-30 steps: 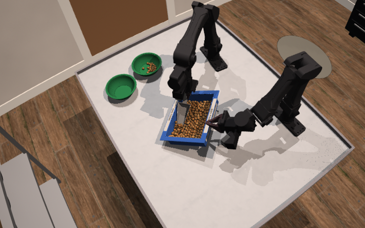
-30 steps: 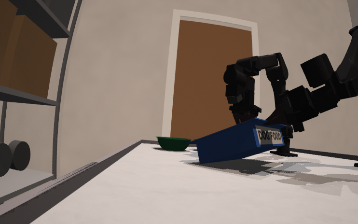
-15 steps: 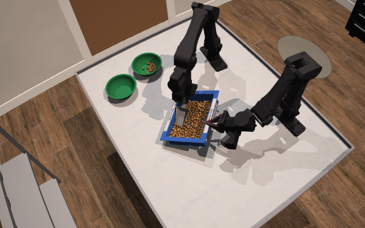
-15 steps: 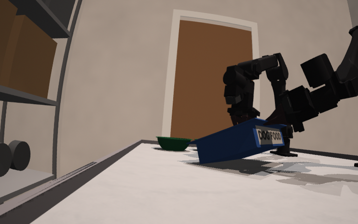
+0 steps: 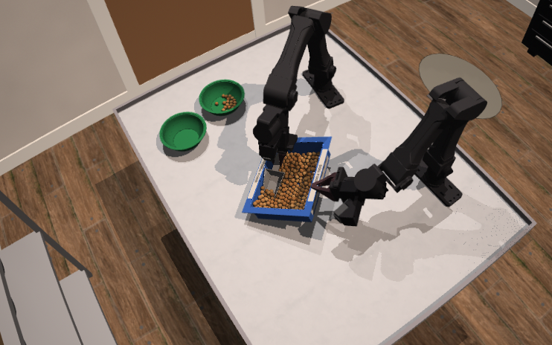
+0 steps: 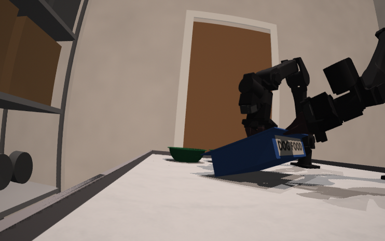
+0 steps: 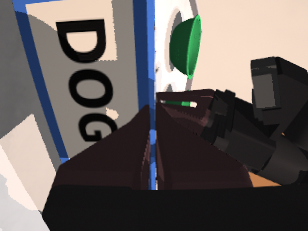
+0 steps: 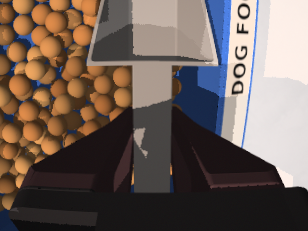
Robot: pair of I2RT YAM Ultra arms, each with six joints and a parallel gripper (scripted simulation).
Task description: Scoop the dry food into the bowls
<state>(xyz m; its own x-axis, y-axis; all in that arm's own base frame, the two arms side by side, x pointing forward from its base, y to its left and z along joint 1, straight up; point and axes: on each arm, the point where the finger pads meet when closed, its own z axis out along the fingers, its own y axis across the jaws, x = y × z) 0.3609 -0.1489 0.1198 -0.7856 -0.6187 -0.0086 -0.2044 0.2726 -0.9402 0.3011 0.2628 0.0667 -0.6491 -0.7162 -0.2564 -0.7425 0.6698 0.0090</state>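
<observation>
Blue box (image 5: 278,213) (image 6: 241,159) (image 7: 143,39) (image 8: 211,79) tilted, rim pinched at 3 o'clock by left gripper (image 5: 313,186) (image 6: 284,133) (image 7: 153,114); right gripper (image 5: 277,162) (image 6: 251,136) (image 7: 159,98) (image 8: 152,110) clamps scoop (image 5: 271,181) (image 8: 154,84). Ten-o'clock bowl (image 5: 183,131) (image 6: 187,155) (image 7: 185,44) empty, eleven-o'clock bowl (image 5: 209,101) holds food (image 5: 230,100).
</observation>
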